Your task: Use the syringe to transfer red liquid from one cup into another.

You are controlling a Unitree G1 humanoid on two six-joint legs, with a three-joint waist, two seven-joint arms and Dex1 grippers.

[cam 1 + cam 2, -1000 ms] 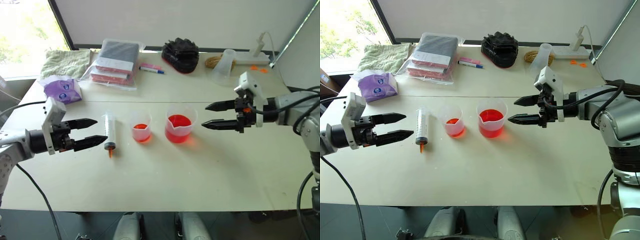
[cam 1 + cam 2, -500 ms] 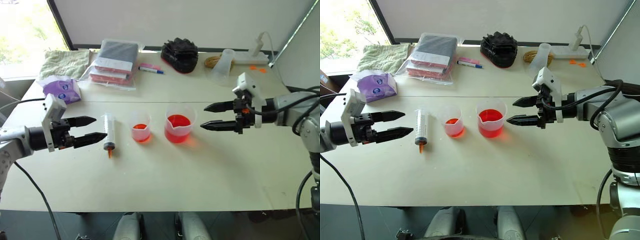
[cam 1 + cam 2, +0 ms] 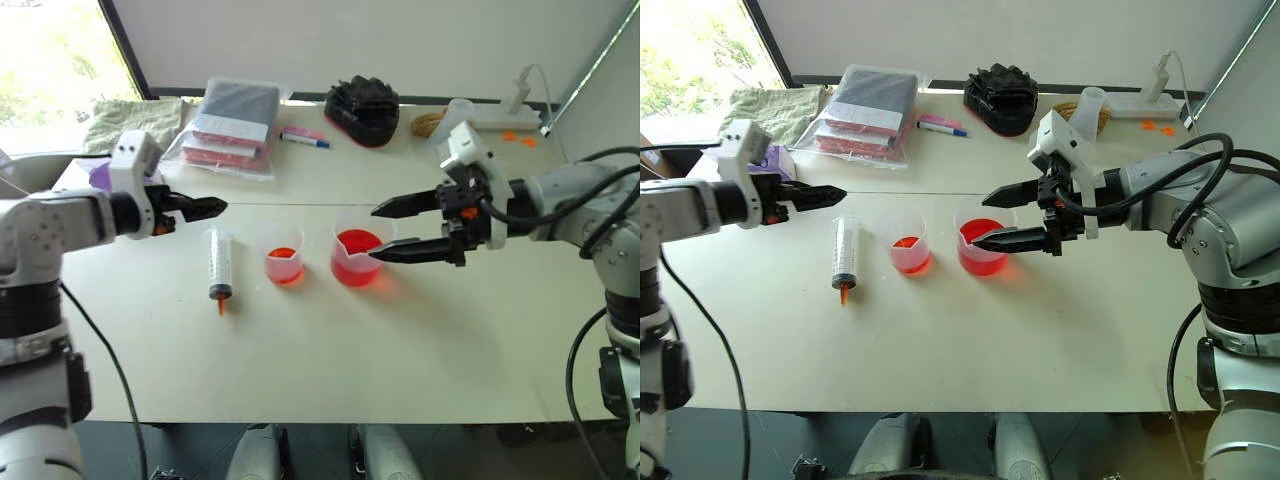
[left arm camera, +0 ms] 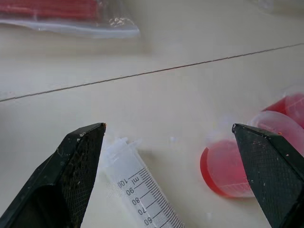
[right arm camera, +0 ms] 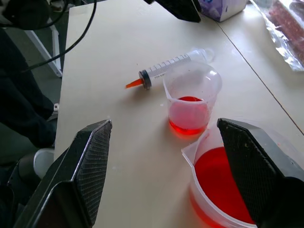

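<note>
The left gripper [image 3: 208, 207] has its jaws spread wide and empty. Over the last second it has left its place beside the syringe's barrel and swung away from the robot, so it now hovers over the plunger end of the syringe [image 3: 217, 265]. The left wrist view shows that end lying between the two fingers, nearer one of them, with the small cup by the other. I judge this a re-aim for a pickup from above; nothing is grasped yet.

The right gripper [image 3: 988, 215], jaws also wide and holding nothing, has moved in toward the middle. Its fingers now straddle the spouted beaker [image 3: 983, 240] without clear contact, one over the far rim, one over the near side. It looks set to steady that beaker.

The syringe lies flat, orange tip pointing toward the robot. The small cup [image 3: 282, 255] stands just beside it, with a shallow layer of red liquid [image 5: 216, 183] at its bottom, and the fuller beaker stands next along. No transfer has begun.

Farther back lie a blue-capped pen [image 3: 303, 138] and a bagged packet [image 3: 228, 125].
</note>
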